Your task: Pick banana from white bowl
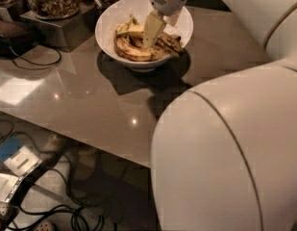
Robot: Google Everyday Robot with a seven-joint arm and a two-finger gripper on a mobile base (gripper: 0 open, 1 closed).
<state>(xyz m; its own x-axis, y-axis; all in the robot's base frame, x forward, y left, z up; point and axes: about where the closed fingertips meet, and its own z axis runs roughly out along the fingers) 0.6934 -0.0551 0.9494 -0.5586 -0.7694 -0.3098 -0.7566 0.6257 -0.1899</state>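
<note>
Jaws above blotched banana (131, 51) in glossy white bowl (105, 25).

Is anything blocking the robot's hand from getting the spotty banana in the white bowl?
No, nothing visible is in the way. The gripper hangs down inside the white bowl, right over the banana. Other banana pieces lie close beside it in the bowl.

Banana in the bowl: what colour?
The banana is yellow with heavy brown-black blotches, camera view. The gripper sits over it in the white bowl.
</note>
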